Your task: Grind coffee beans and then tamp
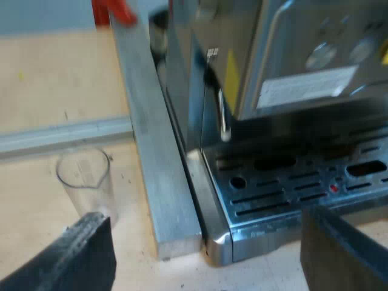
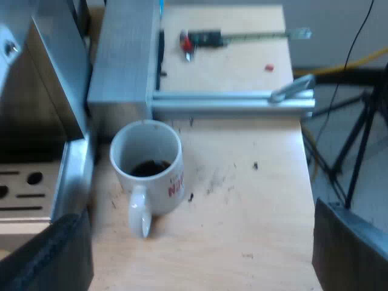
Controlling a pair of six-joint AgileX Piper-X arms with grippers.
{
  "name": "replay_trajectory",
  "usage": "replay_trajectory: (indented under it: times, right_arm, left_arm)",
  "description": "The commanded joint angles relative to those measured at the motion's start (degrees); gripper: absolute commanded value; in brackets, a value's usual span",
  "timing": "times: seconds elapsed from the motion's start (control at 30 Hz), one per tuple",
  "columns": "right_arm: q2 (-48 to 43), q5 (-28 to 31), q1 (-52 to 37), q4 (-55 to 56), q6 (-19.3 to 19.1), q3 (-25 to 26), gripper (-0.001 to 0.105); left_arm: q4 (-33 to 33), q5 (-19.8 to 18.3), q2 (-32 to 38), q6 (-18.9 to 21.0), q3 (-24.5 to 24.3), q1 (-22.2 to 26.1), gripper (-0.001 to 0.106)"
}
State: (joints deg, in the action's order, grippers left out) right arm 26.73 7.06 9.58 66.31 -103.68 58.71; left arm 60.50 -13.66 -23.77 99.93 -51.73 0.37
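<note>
The espresso machine stands close before my left gripper, its slotted drip tray just beyond the fingers. My left gripper is open and holds nothing. A clear measuring glass stands upright on the wooden table beside a grey metal bar that runs along the machine's side. My right gripper is open over the table, empty. Just beyond it stands a white mug with red lettering and a dark residue inside, next to the machine's drip tray.
A grey metal block and an aluminium rail lie behind the mug. A small red-and-black tool lies farther off on the table. The table's edge drops off to a tripod and cables. Something red shows past the bar.
</note>
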Motion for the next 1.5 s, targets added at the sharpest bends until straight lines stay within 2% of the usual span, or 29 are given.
replay_trajectory:
  times: [0.03, 0.17, 0.53, 0.63, 0.73, 0.8, 0.9, 1.07, 1.1, 1.23, 1.33, 1.37, 1.5]
  right_arm:
    - [-4.3, 0.4, -0.2, 1.4, -0.7, 0.5, 0.075]
    - [-10.1, 0.4, -0.2, 3.5, -0.7, 0.5, 0.075]
    - [-23.4, 0.4, -0.2, 7.4, -0.3, 0.3, 0.075]
    - [-25.3, 0.4, -0.2, 8.5, -0.3, 0.4, 0.075]
    - [-29.0, 0.4, -0.2, 9.8, -0.3, 0.4, 0.075]
    - [-30.2, 0.4, -0.2, 9.8, -0.3, 0.4, 0.075]
    - [-30.1, 0.4, -0.2, 11.4, -0.3, 1.4, 0.075]
    - [-30.0, -0.6, -0.1, 10.2, -0.6, -0.3, 0.075]
    - [-30.0, -1.0, -0.1, 7.9, -0.6, -2.2, 0.075]
    - [-29.9, -2.3, -0.1, 2.5, -0.5, -5.9, 0.075]
    - [-29.8, -2.2, -0.1, -0.1, -0.5, -8.3, 0.075]
    - [-29.6, -2.2, -0.1, -3.2, -0.5, -11.6, 0.075]
    - [-29.6, -2.2, -0.1, -4.8, -0.5, -15.7, 0.075]
  left_arm:
    - [2.1, 0.2, 4.3, -1.8, -0.5, -0.2, 0.066]
    - [6.6, 0.2, 10.9, -4.8, -0.5, -0.2, 0.066]
    - [11.2, 0.2, 27.5, -4.7, -0.5, -0.2, 0.066]
    - [12.8, 0.2, 30.1, -4.7, -0.5, -0.2, 0.066]
    - [17.6, 0.3, 32.8, -4.7, -0.6, -0.2, 0.066]
    - [21.5, 0.2, 32.6, -4.7, -1.1, 0.0, 0.066]
    - [22.3, 0.2, 32.6, -4.9, -1.1, 0.0, 0.066]
    - [19.2, 0.2, 32.6, -4.5, -0.6, 0.2, 0.066]
    - [14.8, 0.6, 32.6, -3.3, 0.7, 0.2, 0.066]
    - [8.7, 1.4, 32.6, -1.1, 3.2, 0.2, 0.066]
    - [3.3, 1.4, 32.6, -1.0, 6.0, 0.2, 0.066]
    - [1.2, 1.4, 32.6, -1.0, 7.3, 0.2, 0.066]
    - [-2.3, 1.4, 32.5, -1.0, 10.2, 0.2, 0.066]
